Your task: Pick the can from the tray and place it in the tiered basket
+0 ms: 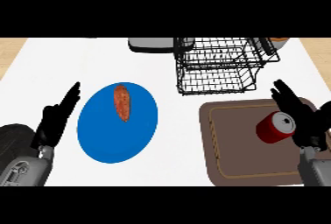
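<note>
Lying beside right hand [302, 117]: can [276, 127]

Single view only: head camera, mounted high, looking steeply down at the white counter [174, 144]. Faces forward from the robot's side; both forearms enter from the lower edge, left hand [57, 118] at frame left, right hand [302, 116] at frame right, so not mirrored. Near enough that the counter fills almost the whole width, wood floor showing only at the top corners. Far edge of the frame cuts the wire basket [220, 65] and a grey appliance [152, 43]; the brown tray [223, 144] sits lower right, blue plate [116, 124] left of centre. No second view, so no overlap.
</note>
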`<state>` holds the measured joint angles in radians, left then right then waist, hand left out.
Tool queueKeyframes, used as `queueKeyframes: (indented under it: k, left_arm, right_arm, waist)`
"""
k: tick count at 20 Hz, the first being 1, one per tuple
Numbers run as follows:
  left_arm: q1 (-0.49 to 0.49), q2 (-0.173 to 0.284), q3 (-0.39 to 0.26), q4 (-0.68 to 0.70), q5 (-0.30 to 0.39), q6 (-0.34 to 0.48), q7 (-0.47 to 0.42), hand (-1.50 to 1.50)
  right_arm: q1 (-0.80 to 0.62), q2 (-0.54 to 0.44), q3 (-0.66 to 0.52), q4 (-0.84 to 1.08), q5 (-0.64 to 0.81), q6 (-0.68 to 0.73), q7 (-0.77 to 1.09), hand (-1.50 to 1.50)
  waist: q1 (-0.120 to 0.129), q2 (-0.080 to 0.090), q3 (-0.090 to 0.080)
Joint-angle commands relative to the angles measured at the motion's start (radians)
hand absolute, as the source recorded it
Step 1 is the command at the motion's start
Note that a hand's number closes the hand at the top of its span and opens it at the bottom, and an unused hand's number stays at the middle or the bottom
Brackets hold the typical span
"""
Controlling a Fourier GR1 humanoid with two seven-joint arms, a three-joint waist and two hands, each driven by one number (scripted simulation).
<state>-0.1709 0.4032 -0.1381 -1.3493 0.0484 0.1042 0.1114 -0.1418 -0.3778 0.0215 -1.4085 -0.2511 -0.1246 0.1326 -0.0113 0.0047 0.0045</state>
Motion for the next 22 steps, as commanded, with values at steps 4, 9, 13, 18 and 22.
queueKeyframes:
  k: [4,9,13,18,22]
  left_arm:
    - [0.006,-0.087,0.031,-0.006,0.104,-0.036,-0.028,0.00]
    - [0.013,-0.166,0.014,-0.048,0.182,-0.053,0.022,0.00]
    - [-0.021,-0.181,0.008,-0.088,0.191,-0.061,0.065,0.00]
    - [-0.016,-0.219,-0.019,-0.071,0.163,-0.031,0.073,0.00]
    - [-0.008,-0.179,0.003,-0.103,0.181,-0.066,0.075,0.00]
  right_arm:
    - [0.058,-0.087,-0.081,-0.218,-0.020,0.127,-0.287,1.50]
    - [0.105,0.014,-0.349,-0.175,0.005,-0.228,-0.382,-1.50]
    - [0.331,0.059,-0.259,-0.349,0.077,-0.099,-0.626,-1.50]
    - [0.528,-0.044,-0.191,-0.536,0.261,-0.092,-0.520,-1.50]
    - [0.650,-0.087,-0.192,-0.691,0.455,-0.192,-0.329,-1.50]
  waist:
    - [-0.029,-0.016,-0.005]
    - [-0.061,-0.016,-0.002]
    - [-0.016,-0.010,-0.004]
    - [-0.025,-0.009,-0.007]
    - [-0.025,-0.009,-0.010]
